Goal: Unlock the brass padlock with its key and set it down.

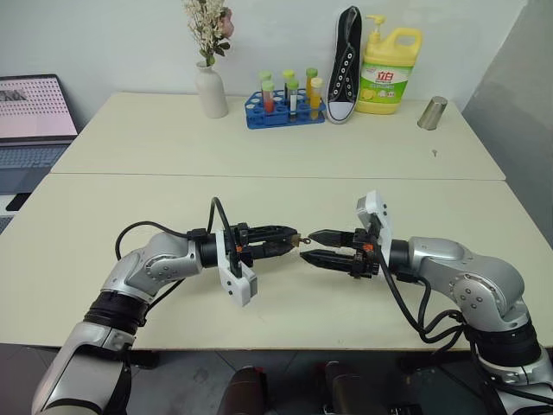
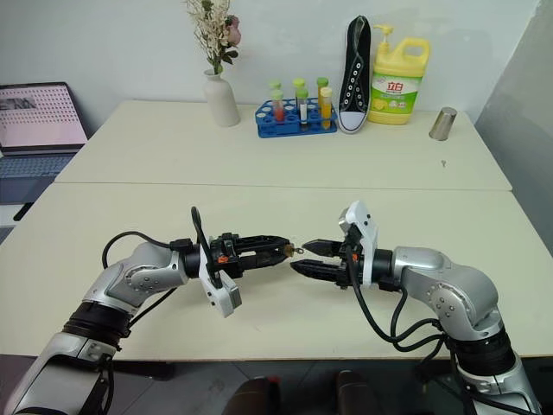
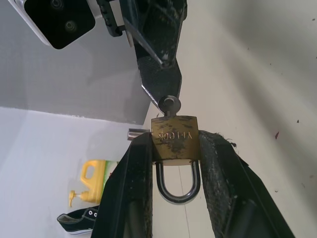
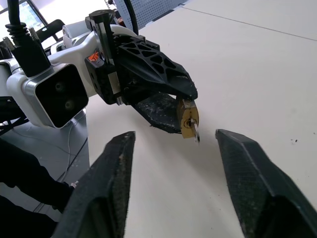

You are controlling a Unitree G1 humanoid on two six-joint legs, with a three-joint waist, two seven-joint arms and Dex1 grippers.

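Count of things on and over the desk [image 1: 130, 156]

One brass padlock [image 3: 174, 139], one key [image 3: 170, 105], two claws (left claw [image 1: 292, 241], right claw [image 1: 316, 246]), one vase [image 1: 210, 90], one test-tube rack [image 1: 283, 112], one shoe [image 1: 345, 65], one yellow bottle [image 1: 390, 69], one metal cup [image 1: 432, 113], one laptop [image 1: 33, 117].

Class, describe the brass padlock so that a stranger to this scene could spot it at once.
Start at the near table, where two arms meet tip to tip. The left gripper clamps the brass padlock. Unlike the black jaws, it is tiny and gold-coloured, with the key in its keyhole.
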